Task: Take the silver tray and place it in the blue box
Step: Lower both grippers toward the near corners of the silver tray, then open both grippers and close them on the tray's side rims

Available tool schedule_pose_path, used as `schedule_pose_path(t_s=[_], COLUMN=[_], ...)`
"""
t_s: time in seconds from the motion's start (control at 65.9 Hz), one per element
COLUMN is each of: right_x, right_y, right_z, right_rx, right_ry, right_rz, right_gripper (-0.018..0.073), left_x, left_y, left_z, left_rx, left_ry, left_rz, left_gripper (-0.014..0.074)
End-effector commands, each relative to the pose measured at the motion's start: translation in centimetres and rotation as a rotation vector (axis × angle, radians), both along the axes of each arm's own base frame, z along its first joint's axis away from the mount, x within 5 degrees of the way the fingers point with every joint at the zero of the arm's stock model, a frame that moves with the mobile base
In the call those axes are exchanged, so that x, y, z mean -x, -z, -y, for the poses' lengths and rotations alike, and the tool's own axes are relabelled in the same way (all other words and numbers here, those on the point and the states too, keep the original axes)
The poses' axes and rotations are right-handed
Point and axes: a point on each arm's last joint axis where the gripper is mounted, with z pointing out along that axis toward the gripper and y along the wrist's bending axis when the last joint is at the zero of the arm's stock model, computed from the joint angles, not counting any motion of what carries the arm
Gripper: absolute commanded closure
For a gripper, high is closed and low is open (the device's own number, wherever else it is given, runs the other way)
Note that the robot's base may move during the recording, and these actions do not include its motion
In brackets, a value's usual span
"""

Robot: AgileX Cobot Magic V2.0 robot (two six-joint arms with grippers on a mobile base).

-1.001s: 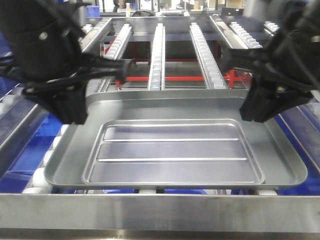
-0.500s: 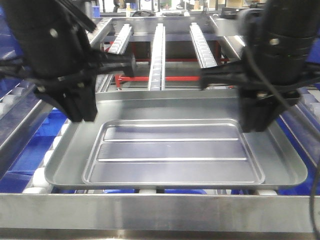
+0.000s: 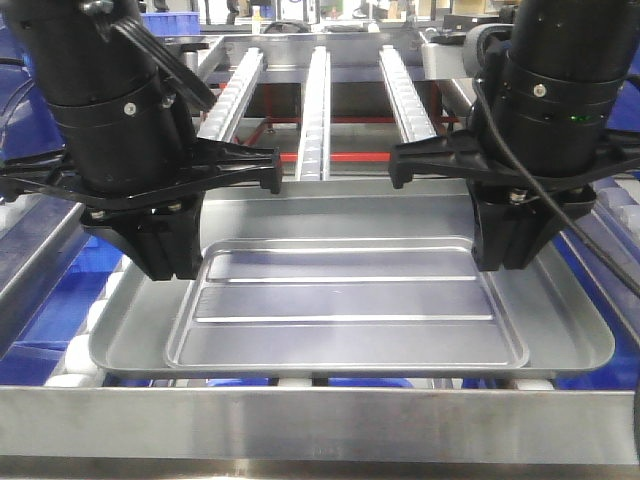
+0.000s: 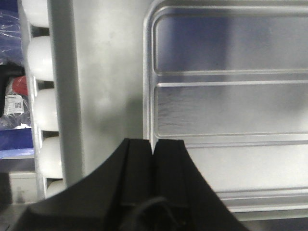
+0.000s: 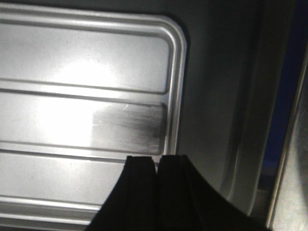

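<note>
The silver tray (image 3: 340, 300) lies flat on the white rollers, its recessed centre panel and two long ridges showing. My left gripper (image 3: 166, 266) points down over the tray's left rim, shut with nothing between its fingers. In the left wrist view its tips (image 4: 154, 142) hover over the left edge of the tray's panel (image 4: 231, 106). My right gripper (image 3: 505, 258) hangs shut and empty over the tray's right side. In the right wrist view its tips (image 5: 157, 158) sit by the right edge of the panel (image 5: 86, 110). I cannot tell if either gripper touches the tray. Blue plastic (image 3: 55, 300) shows below the rollers; I cannot tell if it is the blue box.
A steel rail (image 3: 320, 420) runs across the front of the tray. Three roller tracks (image 3: 315, 110) and a red frame bar (image 3: 340, 156) lie behind it. White rollers (image 4: 45, 110) line the tray's left side. A blue crate (image 3: 172, 20) stands far back left.
Both arms have swung inward over the tray and turned upright. The right arm moved left and the left arm moved right and lower. The tray has not moved.
</note>
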Motion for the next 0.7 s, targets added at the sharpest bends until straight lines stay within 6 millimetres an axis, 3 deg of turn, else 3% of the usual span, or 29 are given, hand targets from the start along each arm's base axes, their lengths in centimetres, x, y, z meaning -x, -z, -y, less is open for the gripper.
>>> schedule_pose_path(t_s=[0.0, 0.182, 0.303, 0.394, 0.531, 0.682], right_x=[-0.9, -1.4, -1.4, -1.5, -1.5, -1.6], right_y=[-1.9, -0.8, -0.6, -0.6, -0.5, -0.5], right_z=[0.2, 1.2, 1.3, 1.2, 1.2, 1.2], right_rx=[-0.044, -0.028, -0.038, -0.043, -0.043, -0.048], right_ry=[0.000, 0.060, 0.075, 0.074, 0.073, 0.073], right_rz=[0.105, 0.044, 0.029, 0.032, 0.032, 0.038], right_gripper=[0.0502, 0.0467, 0.0299, 0.0168, 0.0158, 0.0158], left_x=[-0.3, -0.5, -0.6, -0.6, -0.9, -1.0], left_y=[-2.0, -1.5, -1.3, -1.2, -0.8, -0.1], left_z=[0.3, 0.5, 0.5, 0.6, 0.5, 0.6], left_rx=[0.062, 0.054, 0.046, 0.045, 0.034, 0.022], left_ry=[0.007, 0.008, 0.012, 0.014, 0.010, 0.010], left_rz=[0.077, 0.068, 0.069, 0.071, 0.064, 0.050], left_gripper=[0.0692, 0.0690, 0.0667, 0.0582, 0.0426, 0.0415])
